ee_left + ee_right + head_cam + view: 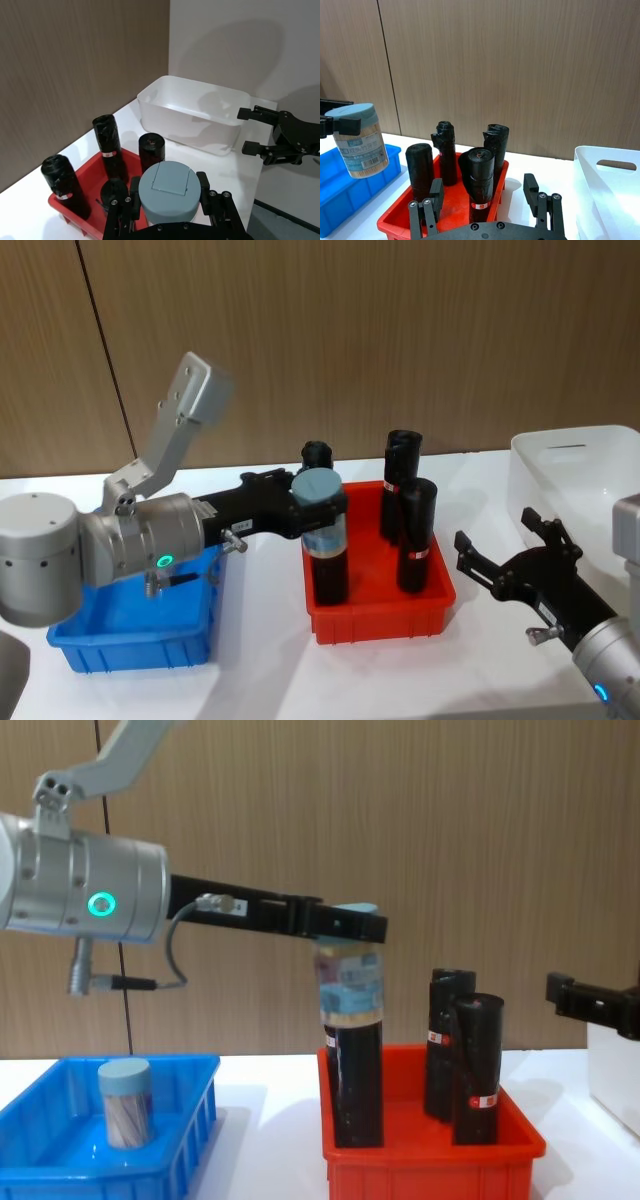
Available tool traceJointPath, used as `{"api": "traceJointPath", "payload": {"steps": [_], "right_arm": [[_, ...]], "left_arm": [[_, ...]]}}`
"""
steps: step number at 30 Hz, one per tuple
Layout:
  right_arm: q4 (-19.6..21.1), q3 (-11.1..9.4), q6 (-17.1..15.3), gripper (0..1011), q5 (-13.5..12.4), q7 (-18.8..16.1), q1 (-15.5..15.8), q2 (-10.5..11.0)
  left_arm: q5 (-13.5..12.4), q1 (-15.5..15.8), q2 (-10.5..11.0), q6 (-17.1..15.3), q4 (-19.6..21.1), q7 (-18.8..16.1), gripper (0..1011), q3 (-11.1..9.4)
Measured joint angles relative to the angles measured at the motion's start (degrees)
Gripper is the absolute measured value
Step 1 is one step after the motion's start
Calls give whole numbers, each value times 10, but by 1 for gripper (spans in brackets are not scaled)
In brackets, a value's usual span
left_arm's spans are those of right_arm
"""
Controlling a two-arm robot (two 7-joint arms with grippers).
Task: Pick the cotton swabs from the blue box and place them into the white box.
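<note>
Pinching a swab jar (pixel 361 137) over red bin (pixel 385 625), left tool (pixel 345 928), right tool (pixel 497 530) spread near white box (pixel 560 480)

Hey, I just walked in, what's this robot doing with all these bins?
The left gripper is shut on a jar of cotton swabs and holds it in the air over the left end of the red bin, which holds rolls of black bags. The white box it is meant for sits further to the right. The right gripper hangs open between the red bin and the white box, holding nothing. Another jar stands in the blue box.
</note>
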State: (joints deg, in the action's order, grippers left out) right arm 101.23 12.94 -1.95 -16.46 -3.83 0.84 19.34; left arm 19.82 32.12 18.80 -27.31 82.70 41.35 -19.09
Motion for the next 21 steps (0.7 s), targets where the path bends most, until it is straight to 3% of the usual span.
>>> {"api": "traceJointPath", "payload": {"steps": [14, 21], "right_arm": [[0, 0, -1, 1001, 1, -3, 0, 0], [-1, 1, -19, 1001, 5, -23, -5, 0]], "left_arm": [[-11, 26, -14, -21, -20, 29, 669, -9], [-13, 32, -17, -25, -24, 35, 669, -10]]}}
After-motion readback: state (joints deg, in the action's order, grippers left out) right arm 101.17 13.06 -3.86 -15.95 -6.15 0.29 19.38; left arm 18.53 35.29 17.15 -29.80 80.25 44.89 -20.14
